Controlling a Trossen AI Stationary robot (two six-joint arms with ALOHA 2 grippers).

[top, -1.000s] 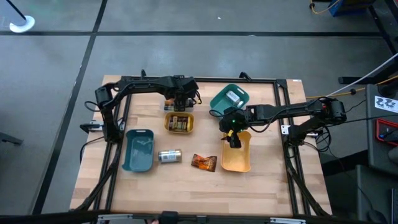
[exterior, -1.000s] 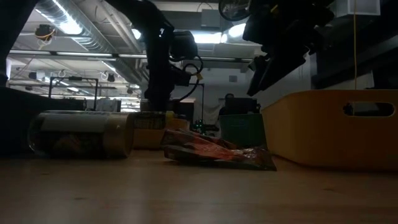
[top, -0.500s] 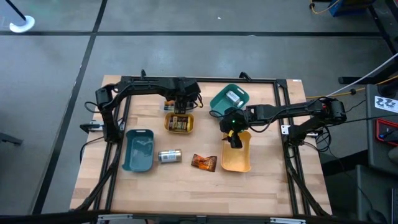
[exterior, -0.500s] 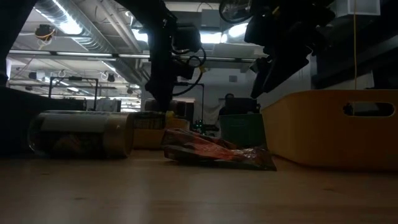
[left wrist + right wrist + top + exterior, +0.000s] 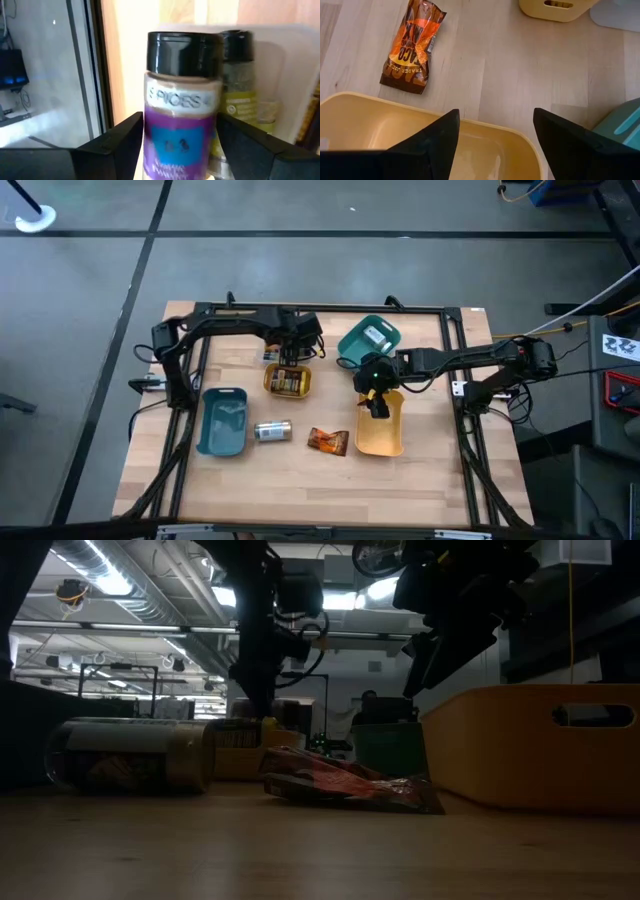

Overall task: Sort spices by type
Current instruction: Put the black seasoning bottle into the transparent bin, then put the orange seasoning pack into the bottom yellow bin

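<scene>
My left gripper (image 5: pixel 291 348) (image 5: pixel 180 120) stands at the far side of the yellow tray (image 5: pixel 288 392), shut on a purple-labelled spice jar (image 5: pixel 182 100) with a black cap. Behind it a green-labelled jar (image 5: pixel 239 100) lies in a clear tray (image 5: pixel 295 75). Several jars (image 5: pixel 288 379) lie in the yellow tray. One jar (image 5: pixel 272 430) (image 5: pixel 130 755) lies on its side on the table. The orange-brown packet (image 5: pixel 328 441) (image 5: pixel 412 47) lies flat nearby. My right gripper (image 5: pixel 376 402) (image 5: pixel 495 114) hangs open over the orange tray (image 5: pixel 380 435) (image 5: pixel 380 130). My left gripper pinches the purple-labelled jar by its labelled body (image 5: pixel 182 145) between the two fingers (image 5: pixel 117 145), one on each side. The fingers lie along the jar, and its black cap (image 5: pixel 184 54) points away from the wrist. Whether the jar rests on anything I cannot tell.
A teal tray (image 5: pixel 352 343) at the far side holds a white-labelled jar (image 5: pixel 376 337). A blue-teal tray (image 5: pixel 222 420) sits near the left. A dark metal frame (image 5: pixel 463 360) runs around the tabletop. Bare wood lies along the near edge (image 5: pixel 300 490).
My left gripper, holding the jar, has moved a little toward the near edge, closer to the yellow tray.
</scene>
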